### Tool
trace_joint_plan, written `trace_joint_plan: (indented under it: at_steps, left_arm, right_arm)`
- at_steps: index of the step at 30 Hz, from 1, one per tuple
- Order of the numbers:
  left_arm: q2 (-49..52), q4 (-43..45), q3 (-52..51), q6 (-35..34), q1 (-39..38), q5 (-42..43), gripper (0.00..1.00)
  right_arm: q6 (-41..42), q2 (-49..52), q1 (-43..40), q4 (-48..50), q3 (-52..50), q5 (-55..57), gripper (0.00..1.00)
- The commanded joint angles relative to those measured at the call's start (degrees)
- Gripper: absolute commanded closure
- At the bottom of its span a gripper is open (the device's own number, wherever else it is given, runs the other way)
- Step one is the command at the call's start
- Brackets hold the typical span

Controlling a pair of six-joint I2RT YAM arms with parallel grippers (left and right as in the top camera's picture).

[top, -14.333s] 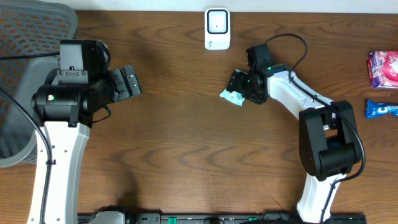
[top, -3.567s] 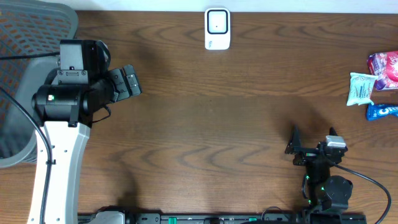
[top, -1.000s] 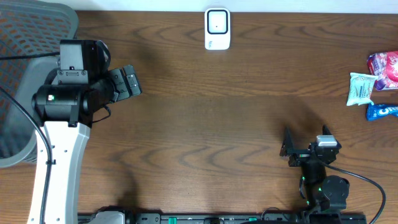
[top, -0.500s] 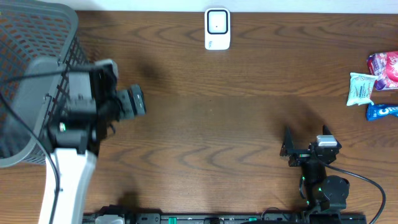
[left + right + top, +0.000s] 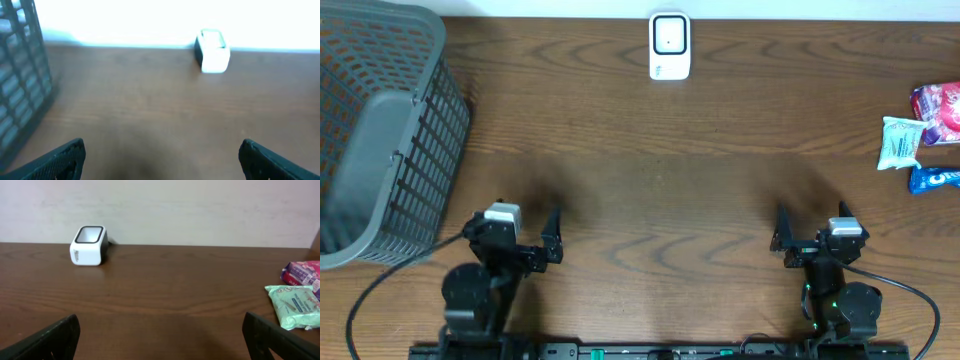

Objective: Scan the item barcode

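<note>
A: Where was the green packet (image 5: 900, 143)?
B: At the right edge of the table (image 5: 670, 190), between a pink packet (image 5: 938, 107) and a blue packet (image 5: 934, 177), well apart from the white scanner (image 5: 669, 45).
A: The grippers?
B: The left gripper (image 5: 160, 162) and the right gripper (image 5: 160, 335) sat low at the front edge, jaws spread wide, empty.

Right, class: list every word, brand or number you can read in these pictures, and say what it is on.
"OREO", probably: small white letters on the blue packet.
On the pale green packet: print too small to read.
On the pink packet: print blurred.
On the white scanner: side mark unreadable.
</note>
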Motion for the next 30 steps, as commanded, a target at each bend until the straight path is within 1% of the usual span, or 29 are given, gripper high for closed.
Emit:
trace_joint_plan:
  at_steps: [1, 4, 8, 9, 15, 19, 21, 25, 30]
  left_arm:
    - [-5.42, 6.25, -5.95, 1.16, 0.0, 0.02, 0.02]
    - [-8.66, 11.43, -10.71, 0.5, 0.0, -1.14, 0.02]
    - [-10.6, 15.34, -14.49, -6.73, 0.0, -7.04, 0.02]
    - [-11.37, 14.88, -14.62, -7.93, 0.0, -8.7, 0.02]
    - [-11.37, 14.27, -14.62, -7.91, 0.02, -12.52, 0.02]
    - [-11.37, 7.65, -14.62, -7.91, 0.87, -12.46, 0.02]
    - [-11.34, 7.61, -14.62, -7.87, 1.11, -12.39, 0.02]
    - [-11.34, 7.56, -14.62, -2.62, 1.18, -11.82, 0.02]
    - [-11.34, 7.56, -14.62, 1.42, 1.2, -11.85, 0.02]
  right_arm:
    - [-0.44, -0.31, 0.55, -0.26, -0.09, 0.09, 0.01]
    - [-0.44, -0.31, 0.55, -0.26, -0.11, 0.09, 0.01]
    - [-0.44, -0.31, 0.55, -0.26, -0.09, 0.09, 0.01]
    - [-0.44, -0.31, 0.55, -0.26, -0.09, 0.09, 0.01]
    - [-0.44, -0.31, 0.55, -0.26, -0.09, 0.09, 0.01]
    - [-0.44, -0.31, 0.55, -0.26, -0.11, 0.09, 0.01]
    - [-0.44, -0.31, 0.55, -0.26, -0.09, 0.09, 0.01]
    - [-0.44, -0.31, 0.55, -0.26, -0.09, 0.09, 0.01]
    - [-0.44, -0.31, 0.55, -0.26, -0.11, 0.09, 0.01]
